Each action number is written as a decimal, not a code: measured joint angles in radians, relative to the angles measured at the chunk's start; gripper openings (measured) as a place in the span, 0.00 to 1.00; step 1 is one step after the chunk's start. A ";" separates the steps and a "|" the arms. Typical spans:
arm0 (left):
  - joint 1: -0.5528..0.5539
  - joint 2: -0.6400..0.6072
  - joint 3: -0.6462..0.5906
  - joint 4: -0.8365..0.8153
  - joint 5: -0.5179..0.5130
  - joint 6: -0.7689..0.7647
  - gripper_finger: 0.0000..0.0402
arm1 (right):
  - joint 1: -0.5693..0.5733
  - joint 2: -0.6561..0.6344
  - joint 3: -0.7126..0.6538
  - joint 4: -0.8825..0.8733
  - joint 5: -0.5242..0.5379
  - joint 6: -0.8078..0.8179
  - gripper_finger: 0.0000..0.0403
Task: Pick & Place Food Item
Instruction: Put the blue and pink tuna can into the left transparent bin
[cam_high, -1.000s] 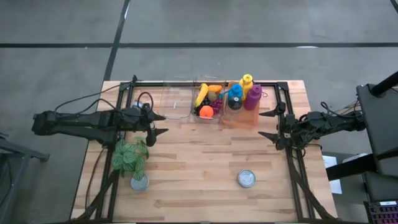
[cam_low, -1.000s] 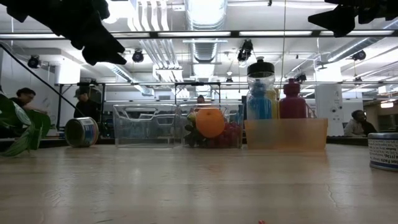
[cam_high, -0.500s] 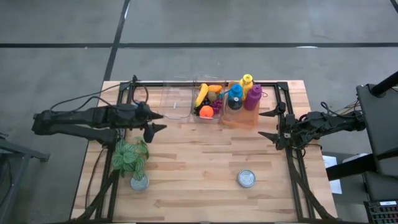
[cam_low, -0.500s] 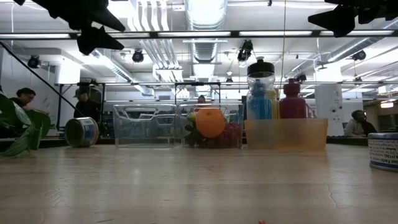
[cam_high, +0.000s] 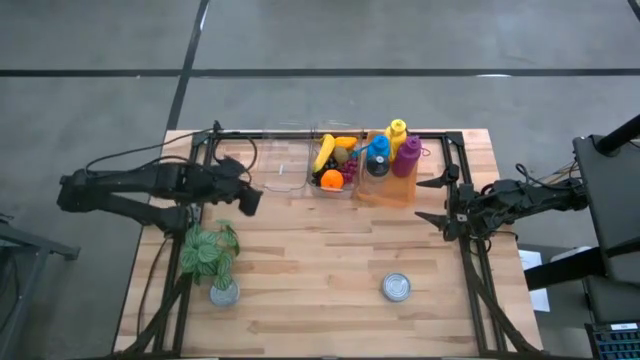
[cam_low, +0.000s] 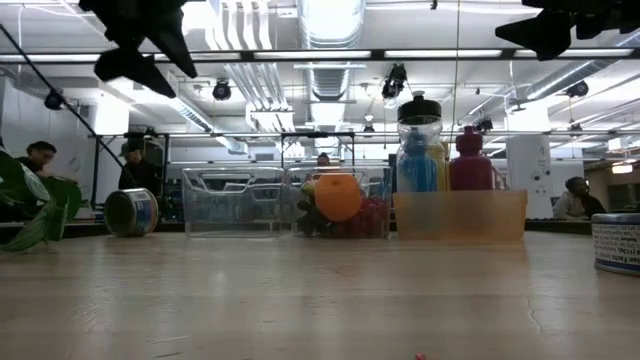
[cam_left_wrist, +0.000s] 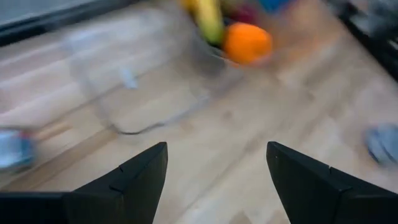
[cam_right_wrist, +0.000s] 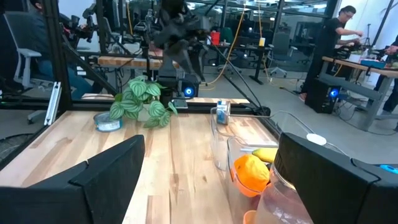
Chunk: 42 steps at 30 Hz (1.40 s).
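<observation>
Step in hand, as I judged it: approach, nothing picked. Left gripper (cam_high: 250, 201) hung spread and empty just beside the empty clear bin (cam_high: 283, 166). The orange (cam_high: 331, 179) lay in the adjoining fruit bin (cam_high: 335, 163). Right gripper (cam_high: 441, 201) waited spread at the table's right edge. Next: reach over the orange, descend, close. The low view showed a tin can (cam_low: 131, 212) lying on its side.

The left wrist view is motion-blurred: the orange (cam_left_wrist: 247, 43) and clear bin (cam_left_wrist: 134, 87) smear.
</observation>
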 joint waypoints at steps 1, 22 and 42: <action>0.000 0.021 0.033 -0.047 -0.038 -0.055 0.69 | 0.000 0.000 0.000 0.000 0.000 -0.002 0.92; 0.145 0.234 0.169 -0.468 -0.221 -1.160 0.69 | 0.000 0.000 0.000 0.000 0.000 -0.001 0.92; 0.317 0.254 0.056 -0.374 -0.135 -1.206 0.69 | 0.000 0.000 0.000 0.001 0.000 -0.001 0.92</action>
